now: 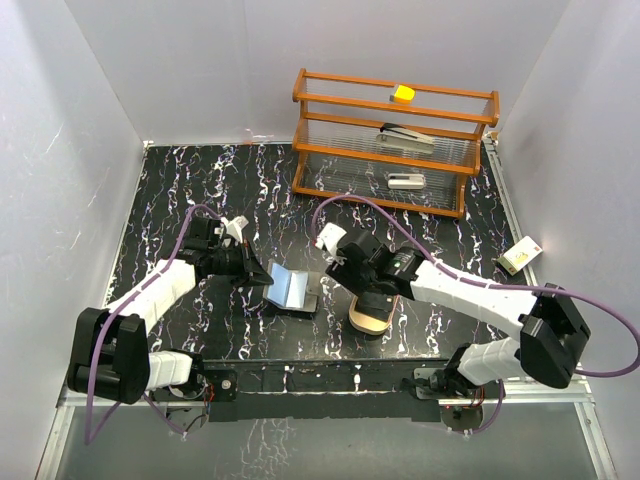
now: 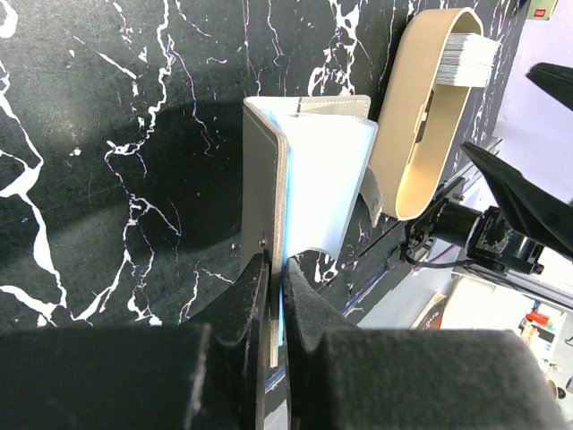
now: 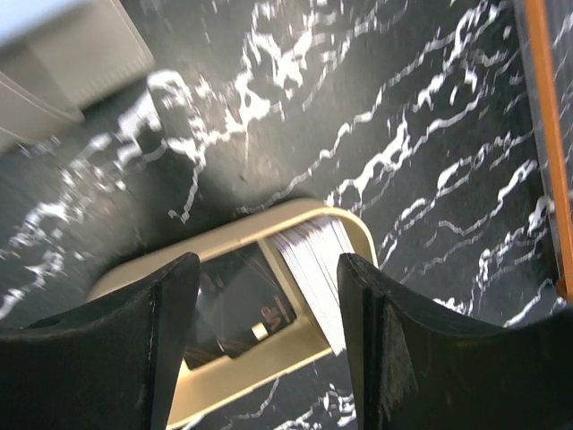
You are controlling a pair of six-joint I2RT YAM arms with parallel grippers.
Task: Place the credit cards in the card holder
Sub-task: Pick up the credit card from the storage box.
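Grey leather-like bifold card holder is clamped in the closed left claw. Open, empty right claw may grab several stacked whitish credit cards together.

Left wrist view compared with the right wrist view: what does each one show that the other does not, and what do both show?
Only the left wrist view: the left gripper shut on the open card holder. Only the right wrist view: past the open right gripper, a dark card in the tan tray and the orange rack's edge. Both: that tray, its stack of white cards, the black marbled table.
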